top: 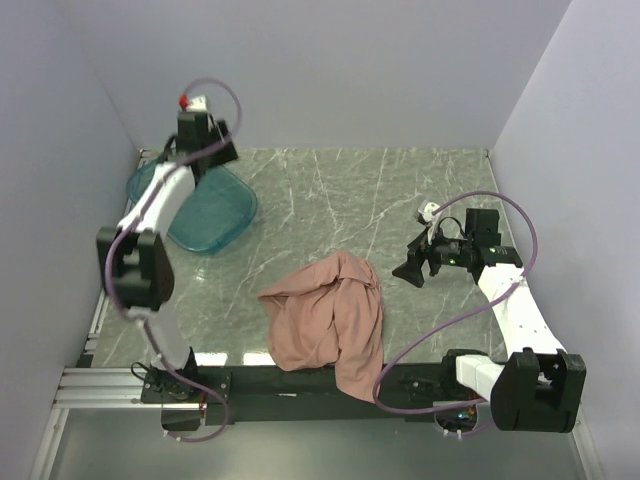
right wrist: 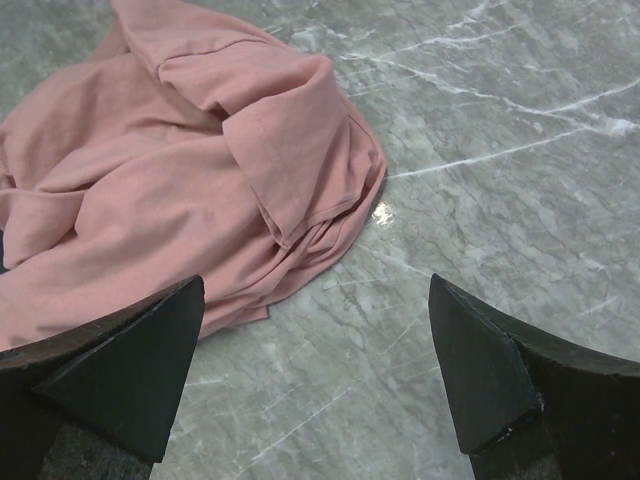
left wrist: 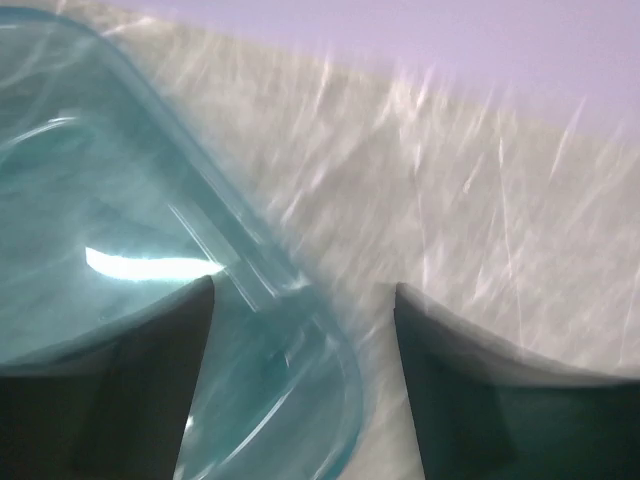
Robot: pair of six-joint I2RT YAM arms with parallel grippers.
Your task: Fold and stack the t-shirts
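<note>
Right gripper (right wrist: 315,287), fingers spread and empty, hangs just right of the shirt (top: 325,320), which lies crumpled at the near edge, part of it hanging over. Left gripper (left wrist: 302,288), jaws apart, hovers over the bin (top: 215,215) at far left. No fold shows, so all the folding and stacking is left.

The top camera sits high up, above and behind the robot. It looks down and forward and sees the whole table (top: 330,190), from the near edge to the far edge. The left wrist camera rides on the left arm (top: 160,200) in the far left corner. It looks down from very close, past the left gripper (left wrist: 303,284), at the bin (left wrist: 120,180) and some table. Its picture is blurry. The right wrist camera rides on the right arm (top: 515,315), low over the table. It looks left, past the right gripper (right wrist: 316,279), at the t-shirt (right wrist: 180,170). The top view also shows the bin and the t-shirt, only from farther away.
</note>
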